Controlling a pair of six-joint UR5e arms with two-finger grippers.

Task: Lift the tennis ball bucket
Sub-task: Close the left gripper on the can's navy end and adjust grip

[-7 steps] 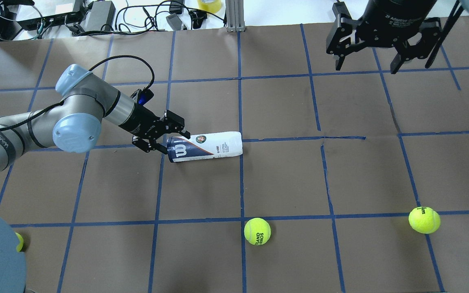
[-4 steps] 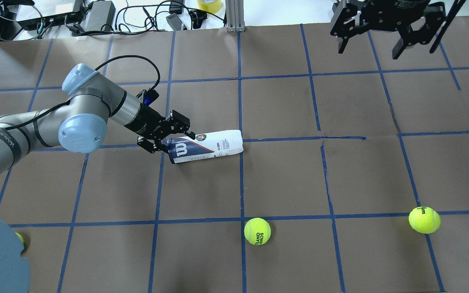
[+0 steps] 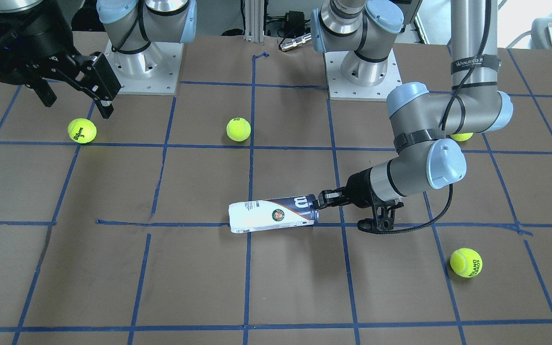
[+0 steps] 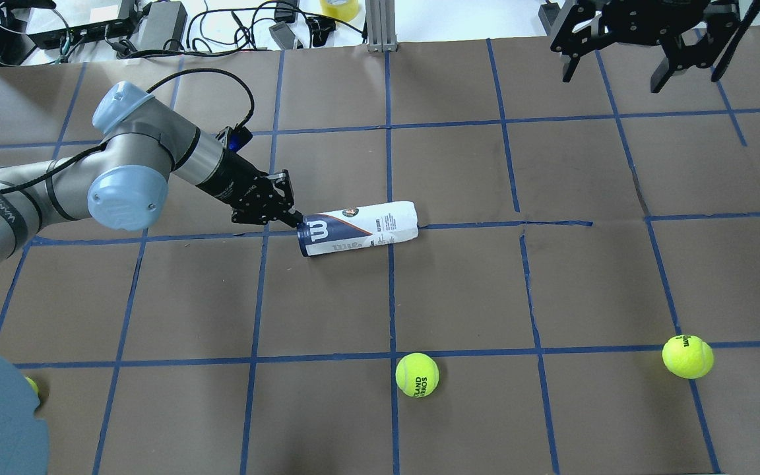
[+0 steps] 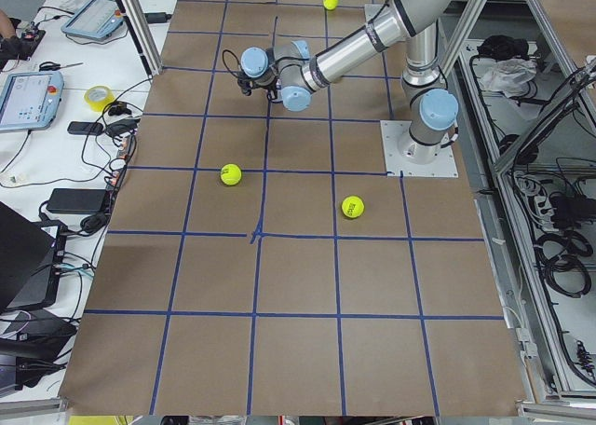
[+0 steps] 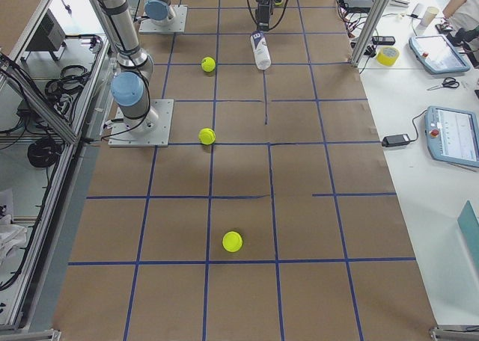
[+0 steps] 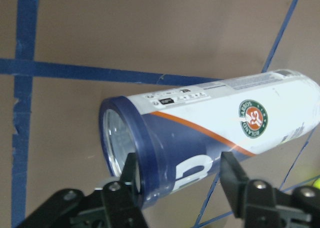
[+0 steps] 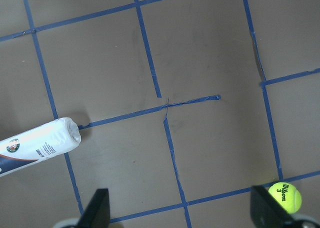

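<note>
Left tool (image 7: 179, 160) closes at the navy end of the slim clear-plastic white-and-navy tennis ball bucket (image 4: 359, 227); right tool (image 4: 612, 78), well apart from it, is spread wide.

The left arm (image 3: 467, 43) and right arm (image 3: 134, 57) are silver tubes with pale-blue joint caps on square, screwed base plates (image 3: 161, 84). The left gripper (image 4: 291, 216) and right gripper (image 4: 612, 79) are black. A black cable (image 4: 215, 69) loops by the left wrist.

left gripper (image 4: 295, 221) closing, right gripper (image 4: 612, 78) spread
</note>
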